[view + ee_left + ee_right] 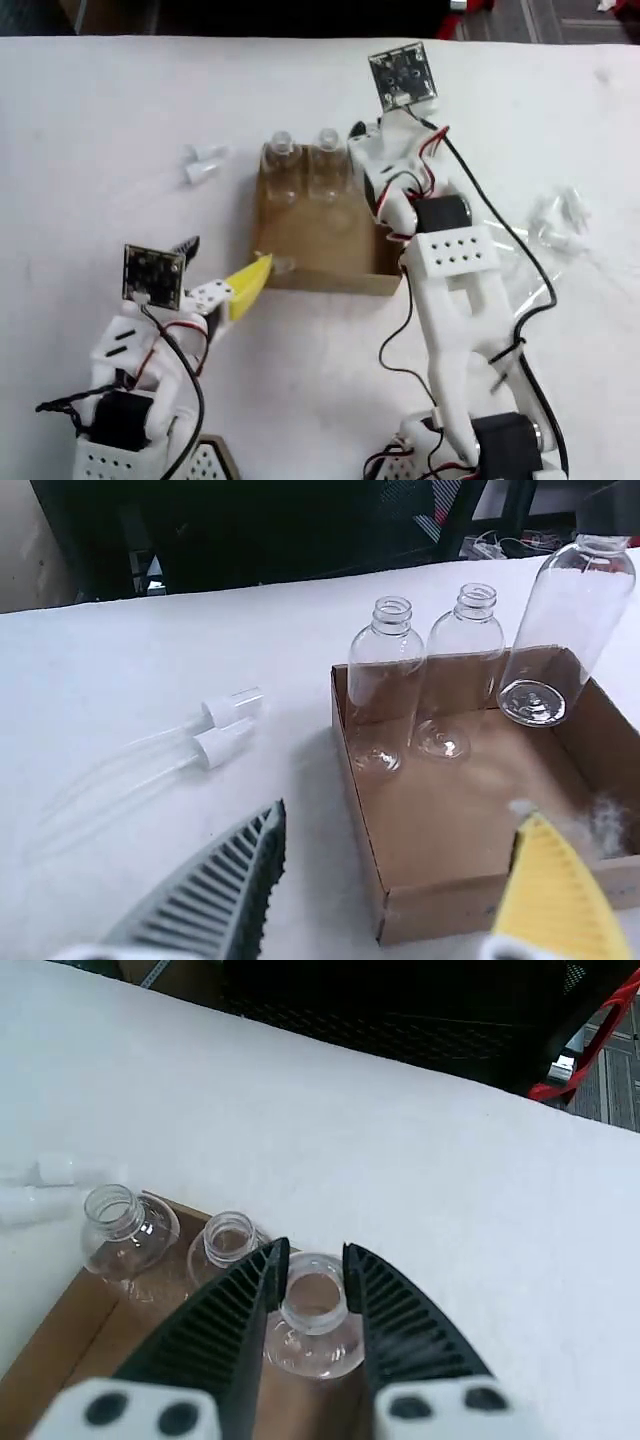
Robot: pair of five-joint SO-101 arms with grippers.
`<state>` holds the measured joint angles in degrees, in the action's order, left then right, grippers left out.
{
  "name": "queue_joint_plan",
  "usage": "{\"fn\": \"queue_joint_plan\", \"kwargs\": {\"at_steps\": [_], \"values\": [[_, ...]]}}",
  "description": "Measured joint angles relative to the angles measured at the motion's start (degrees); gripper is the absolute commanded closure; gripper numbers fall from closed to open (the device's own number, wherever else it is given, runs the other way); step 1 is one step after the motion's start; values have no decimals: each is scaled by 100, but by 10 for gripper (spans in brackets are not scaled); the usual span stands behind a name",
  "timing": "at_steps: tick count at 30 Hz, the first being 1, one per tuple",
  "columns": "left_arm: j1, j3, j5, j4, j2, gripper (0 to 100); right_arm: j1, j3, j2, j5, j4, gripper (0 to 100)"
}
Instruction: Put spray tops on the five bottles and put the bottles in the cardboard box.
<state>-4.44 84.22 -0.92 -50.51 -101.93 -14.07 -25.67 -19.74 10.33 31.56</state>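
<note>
The cardboard box (330,275) lies mid-table. Two clear bottles (385,685) (465,670) stand with bare necks along its far wall. My right gripper (312,1252) is shut on the neck of a third clear bottle (313,1335), which hangs tilted over the box's far right corner (565,630). My left gripper (228,254) is open, with its yellow finger (555,900) over the box's near left corner and its grey finger (215,900) outside the box. Two white spray tops (225,725) lie on the table left of the box.
A clear plastic bag with more spray parts (560,215) lies to the right of the right arm. A black cable (500,230) runs along that arm. The white table (100,100) ends at a dark far edge.
</note>
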Motion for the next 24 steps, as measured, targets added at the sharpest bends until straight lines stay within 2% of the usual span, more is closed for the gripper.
{"fn": "queue_joint_plan", "kwargs": {"at_steps": [6, 24], "values": [[9, 35, 0, 0, 0, 669, 70, -352, 308, 35, -826, 983], [26, 35, 0, 0, 0, 669, 220, -352, 1081, 53, -1301, 983]]}}
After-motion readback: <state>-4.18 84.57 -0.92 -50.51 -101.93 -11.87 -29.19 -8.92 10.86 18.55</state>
